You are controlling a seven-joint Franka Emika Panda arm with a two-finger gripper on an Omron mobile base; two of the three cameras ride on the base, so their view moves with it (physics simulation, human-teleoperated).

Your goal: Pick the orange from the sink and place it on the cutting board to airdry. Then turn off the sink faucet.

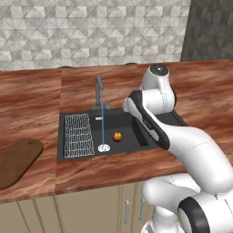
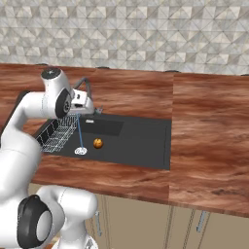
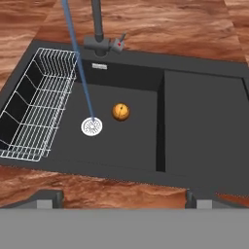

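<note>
The orange sits in the sink bowl, below and just ahead of the end effector, whose fingers stand wide and hold nothing.

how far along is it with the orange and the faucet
Nothing looks done yet. The orange sits in the sink bowl beside the drain, and the cutting board is bare. In hand: the gripper hangs open above the sink. Left: grasp the orange, set it on the board, then shut off the faucet, which is running.
</note>
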